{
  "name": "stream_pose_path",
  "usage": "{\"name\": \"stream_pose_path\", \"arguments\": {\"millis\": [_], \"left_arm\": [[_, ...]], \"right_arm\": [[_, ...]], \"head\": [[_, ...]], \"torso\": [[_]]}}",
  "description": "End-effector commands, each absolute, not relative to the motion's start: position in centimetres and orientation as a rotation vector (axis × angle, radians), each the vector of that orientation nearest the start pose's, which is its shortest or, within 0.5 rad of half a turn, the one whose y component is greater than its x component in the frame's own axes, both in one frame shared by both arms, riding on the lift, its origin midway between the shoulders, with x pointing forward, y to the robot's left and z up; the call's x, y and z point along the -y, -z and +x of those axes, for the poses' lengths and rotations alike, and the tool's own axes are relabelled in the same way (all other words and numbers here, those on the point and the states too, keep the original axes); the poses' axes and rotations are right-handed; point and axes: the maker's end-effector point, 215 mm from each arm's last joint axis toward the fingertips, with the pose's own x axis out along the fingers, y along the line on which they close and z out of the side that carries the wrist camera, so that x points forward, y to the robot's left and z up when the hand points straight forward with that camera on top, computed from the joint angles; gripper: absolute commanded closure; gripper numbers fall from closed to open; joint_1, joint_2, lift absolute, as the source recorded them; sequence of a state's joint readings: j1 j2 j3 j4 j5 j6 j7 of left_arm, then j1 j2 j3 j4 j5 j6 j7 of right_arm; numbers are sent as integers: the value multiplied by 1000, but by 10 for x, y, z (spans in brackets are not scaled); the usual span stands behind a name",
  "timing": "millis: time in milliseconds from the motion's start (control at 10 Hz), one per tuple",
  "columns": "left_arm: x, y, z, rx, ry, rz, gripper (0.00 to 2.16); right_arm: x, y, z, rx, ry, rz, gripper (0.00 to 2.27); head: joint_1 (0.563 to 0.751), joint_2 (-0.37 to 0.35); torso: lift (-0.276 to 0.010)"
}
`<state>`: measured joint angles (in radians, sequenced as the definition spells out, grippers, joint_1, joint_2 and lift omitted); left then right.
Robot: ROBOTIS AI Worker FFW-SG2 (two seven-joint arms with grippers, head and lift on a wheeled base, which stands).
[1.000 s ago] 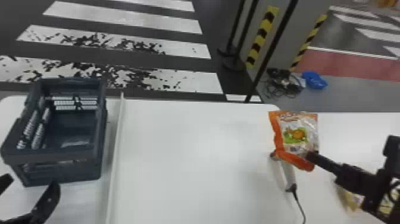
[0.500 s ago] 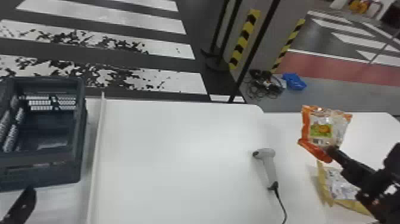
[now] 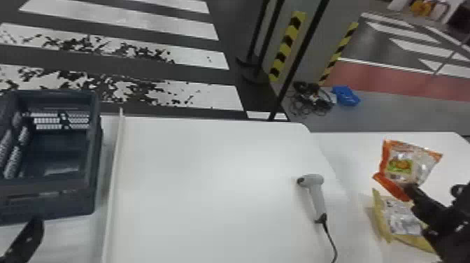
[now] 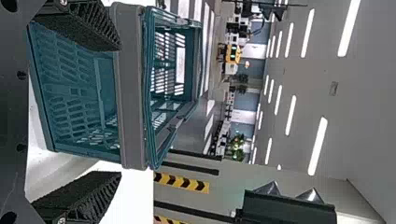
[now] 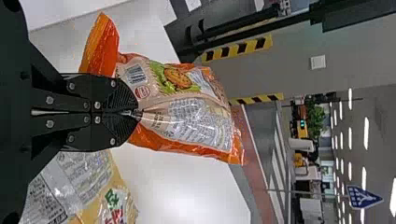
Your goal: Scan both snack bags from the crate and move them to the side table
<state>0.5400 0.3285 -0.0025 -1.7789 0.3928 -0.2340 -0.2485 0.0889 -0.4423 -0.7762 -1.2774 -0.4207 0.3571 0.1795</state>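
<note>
the right gripper [image 3: 412,190] is pinched shut on the orange snack bag [image 3: 402,168], a barcode [image 5: 135,74] and small print showing just past its fingertips. lower down near that gripper, a yellow snack bag [image 3: 402,222], also printed, lies on the side table [image 3: 349,150]. the left gripper [image 3: 28,241] is spread open near the crate [image 3: 56,196].

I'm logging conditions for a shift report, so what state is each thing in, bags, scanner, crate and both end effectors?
Orange bag: pinched near one end, held above the side table
Yellow bag: lying on the side table
Scanner: lying down, cable attached
Crate: upright, open-topped
Right end effector: closed on the orange bag
Left end effector: open
</note>
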Motion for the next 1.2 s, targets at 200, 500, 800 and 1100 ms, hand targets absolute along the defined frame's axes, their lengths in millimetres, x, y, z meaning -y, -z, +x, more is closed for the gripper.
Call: {"name": "stream_pose_path", "arguments": {"millis": [200,500,800,1100], "left_arm": [[-250,413,409,-96,300,-101,39],[-250,414,408,-98,301,-102,39],[-250,414,408,-100,301,-102,39],[-248,411,408,-93,303,-103,39]], "right_arm": [[775,432,388,-298,662,206,1386],[774,431,392,-285,665,208,12],[766,375,396,-123,649,82,43],[680,315,419,18,495,-8,46]], "head": [[695,-350],[695,-350],[695,-350],[695,-350]], "torso": [[-99],[-99],[-99],[-99]]}}
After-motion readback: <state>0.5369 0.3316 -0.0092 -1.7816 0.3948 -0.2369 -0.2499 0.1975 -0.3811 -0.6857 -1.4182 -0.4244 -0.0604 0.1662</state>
